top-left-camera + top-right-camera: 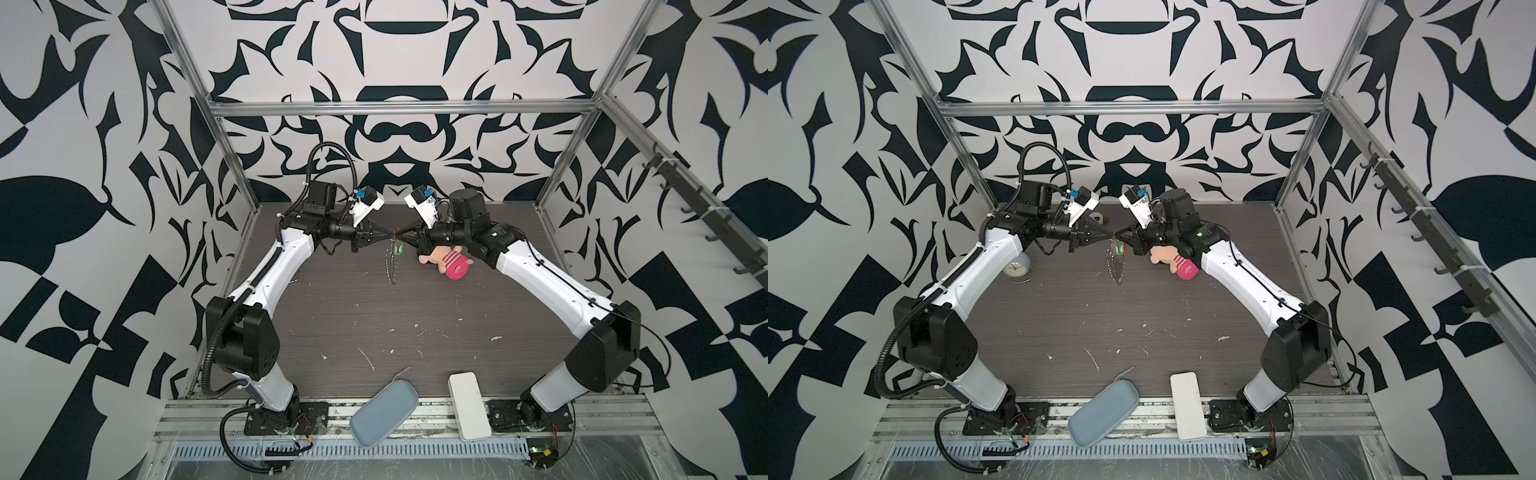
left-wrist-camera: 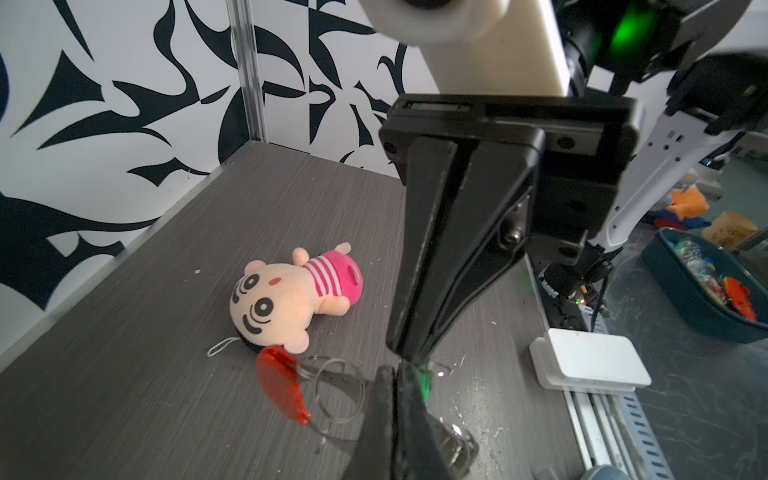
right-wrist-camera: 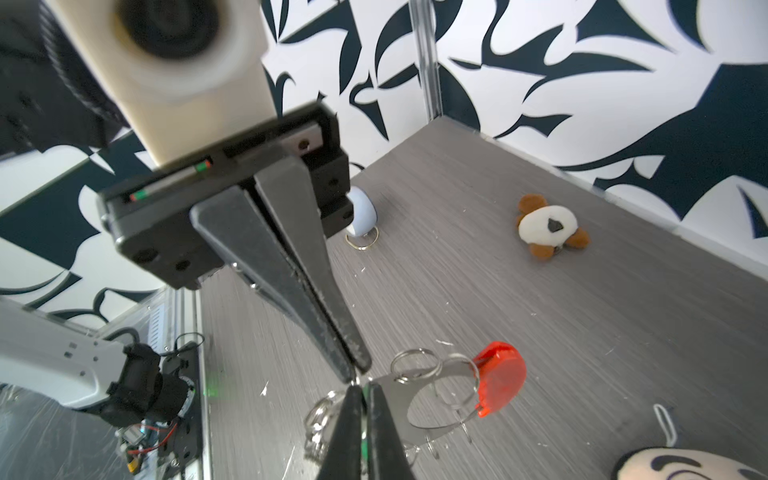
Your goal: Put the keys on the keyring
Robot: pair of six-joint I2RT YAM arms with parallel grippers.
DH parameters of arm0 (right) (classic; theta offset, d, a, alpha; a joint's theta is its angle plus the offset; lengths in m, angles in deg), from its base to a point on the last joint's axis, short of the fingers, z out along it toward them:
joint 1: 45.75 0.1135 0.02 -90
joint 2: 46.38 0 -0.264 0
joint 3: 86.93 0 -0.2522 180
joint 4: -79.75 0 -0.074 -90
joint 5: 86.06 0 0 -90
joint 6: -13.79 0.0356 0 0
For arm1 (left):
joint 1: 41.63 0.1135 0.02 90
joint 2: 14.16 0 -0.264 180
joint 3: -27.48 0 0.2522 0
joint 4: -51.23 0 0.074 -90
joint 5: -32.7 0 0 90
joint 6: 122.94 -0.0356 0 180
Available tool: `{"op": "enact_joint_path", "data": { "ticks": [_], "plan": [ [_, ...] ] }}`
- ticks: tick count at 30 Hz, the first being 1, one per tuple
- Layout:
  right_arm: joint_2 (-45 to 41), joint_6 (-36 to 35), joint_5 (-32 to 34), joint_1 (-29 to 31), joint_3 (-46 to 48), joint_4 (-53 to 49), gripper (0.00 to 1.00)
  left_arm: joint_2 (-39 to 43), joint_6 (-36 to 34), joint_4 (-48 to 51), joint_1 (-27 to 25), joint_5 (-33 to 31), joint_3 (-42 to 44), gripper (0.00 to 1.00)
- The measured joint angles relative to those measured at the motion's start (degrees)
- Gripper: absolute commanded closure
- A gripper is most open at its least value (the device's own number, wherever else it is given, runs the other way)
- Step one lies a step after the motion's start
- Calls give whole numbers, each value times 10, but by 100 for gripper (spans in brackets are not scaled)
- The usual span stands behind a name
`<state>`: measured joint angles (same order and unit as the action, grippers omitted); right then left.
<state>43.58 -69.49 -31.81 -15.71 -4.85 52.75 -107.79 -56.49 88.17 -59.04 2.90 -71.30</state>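
Both grippers meet tip to tip above the table's back middle. The keyring (image 1: 390, 266) hangs between them as a chain of silver rings, with a red plastic segment (image 3: 498, 378) and a metal band. My left gripper (image 2: 398, 370) has its fingers pressed together, pinching a silver bit of the keyring. My right gripper (image 3: 365, 388) faces it with its jaws a narrow gap apart. The green keys (image 3: 365, 432) show through that gap. In both top views the keys (image 1: 399, 248) dangle just below the fingertips. The keys (image 2: 424, 380) also show beside the left fingers.
A pink-striped plush doll (image 1: 446, 262) lies under the right arm. A brown and white plush bear (image 3: 548, 226) sits further back, and a small pale clock (image 1: 1017, 268) stands by the left arm. A blue-grey case (image 1: 382, 409) and a white box (image 1: 469, 405) lie at the front edge.
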Motion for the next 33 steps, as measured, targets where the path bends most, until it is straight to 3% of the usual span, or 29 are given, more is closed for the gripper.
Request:
{"op": "enact_joint_path", "data": {
  "ticks": [4, 11, 16, 19, 23, 26, 33],
  "plan": [
    [-27, 71, -19, -23, 52, 92, 62, 36, 123, -157, 6, -14, 87, 100],
    [-5, 144, -67, -26, 70, 196, 61, 57, 342, -439, 7, -52, 164, 100],
    [21, 167, -91, -20, 59, 226, 62, 59, 432, -551, 2, -75, 179, 100],
    [30, 176, -100, -18, 49, 237, 72, 59, 487, -621, 0, -84, 192, 100],
    [30, 179, -111, -17, 39, 251, 94, 56, 538, -685, 0, -93, 198, 100],
    [30, 183, -110, -17, 35, 252, 100, 53, 558, -711, 2, -96, 198, 100],
    [30, 186, -113, -14, 33, 257, 100, 39, 609, -764, 2, -99, 198, 100]
  ]
}}
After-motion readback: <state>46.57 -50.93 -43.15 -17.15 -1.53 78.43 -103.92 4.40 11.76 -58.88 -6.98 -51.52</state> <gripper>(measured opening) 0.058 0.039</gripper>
